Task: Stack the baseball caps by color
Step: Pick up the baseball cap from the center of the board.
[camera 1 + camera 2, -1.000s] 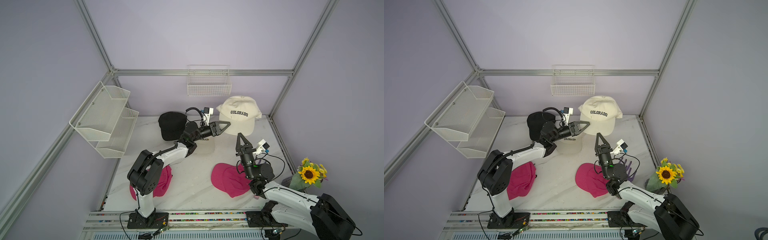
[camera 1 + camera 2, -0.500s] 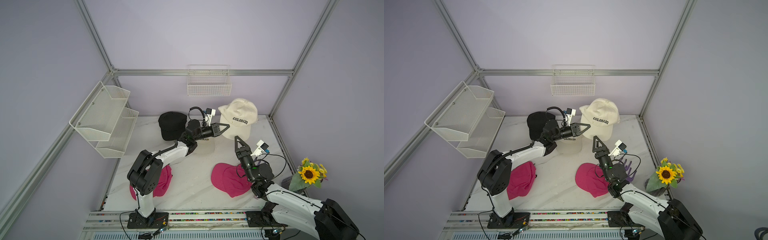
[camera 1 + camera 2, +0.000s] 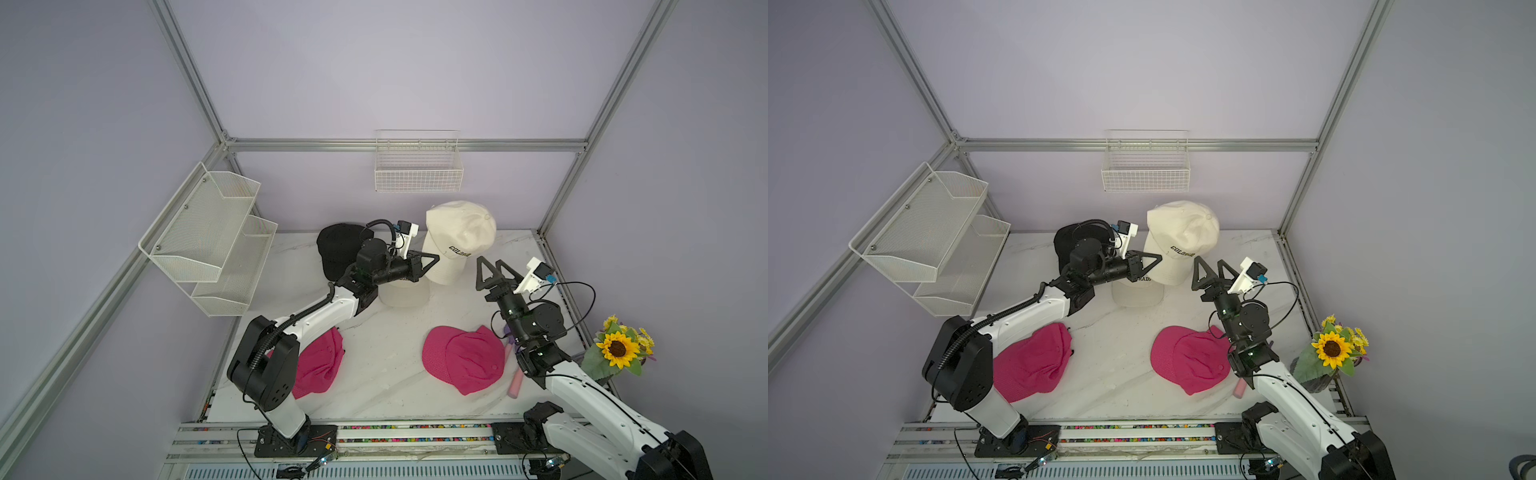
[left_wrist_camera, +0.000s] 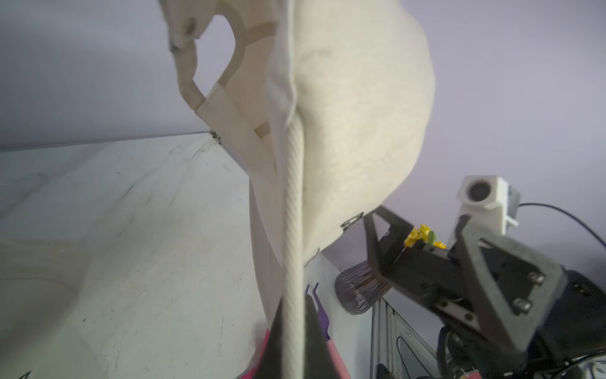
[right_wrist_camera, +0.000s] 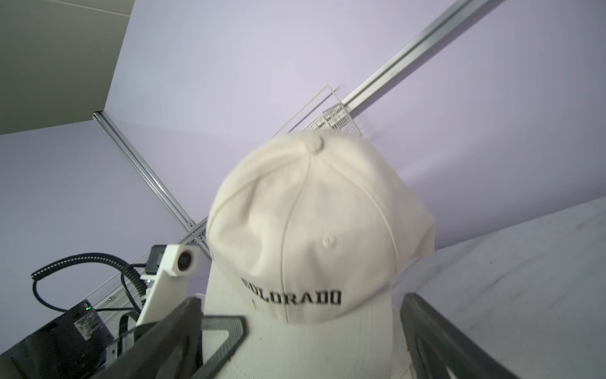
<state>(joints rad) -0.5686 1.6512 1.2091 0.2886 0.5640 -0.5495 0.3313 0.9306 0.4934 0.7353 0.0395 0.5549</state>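
Raised cream fabric cap: black "COLORADO" across the front, above the brim.
Lower cream fabric cap: only "RADO" shows.

Pale lavender walls all round, evenly lit, and the light is soft, with hardly a shadow anywhere. Aluminium frame rails climb the corners and cross the back wall. On that crossbar hangs a white wire basket. On the wall at the left in both top views sits a white two-tier shelf (fine mesh, not open wire like the basket). Below, the surface is white with grey marble veining. At its right edge stands a bunch of sunflowers, yellow heads over green leaves. Along the near edge runs a metal track, with a strip of multicoloured specks beside it.
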